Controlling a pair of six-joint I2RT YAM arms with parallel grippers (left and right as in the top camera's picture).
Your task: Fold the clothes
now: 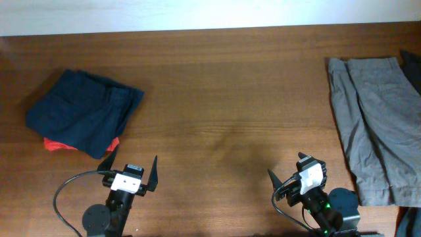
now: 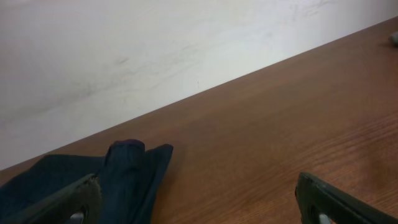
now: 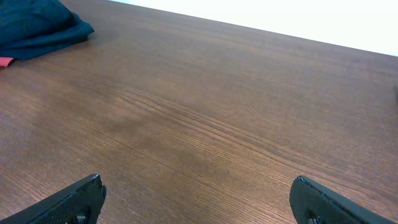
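Where the table (image 1: 217, 85) runs furthest left, a navy garment (image 1: 84, 112) lies folded into a rough square, its right-hand edge a little rumpled. Under it a red-orange garment (image 1: 54, 144) shows as a thin strip along the near-left edge and again at the near corner; how it is folded cannot be told. From the left wrist view the navy cloth reaches in beside the left-hand finger, with a white wall (image 2: 124, 56) beyond the table's far edge

Left gripper (image 1: 135, 161): at the near edge of the table, just near-right of the navy pile and apart from it. Jaws spread wide, only wood between them, nothing held. A black cable (image 1: 62, 191) loops off its left side

Middle of table: brown wood, grain running left to right

Right gripper (image 1: 286, 166): near edge, right of centre, turned a little towards the left. Jaws wide apart as well, only wood between them, no cloth touched

Right side: a grey garment (image 1: 375, 125), shorts or trousers by the look, lies flat and unfolded, long axis running far to near, with a lengthwise seam or split down it. Its near-left corner is near the right gripper but apart from it. Dark cloth (image 1: 412, 66) shows at the far-right frame edge just beside it, too cut off to identify
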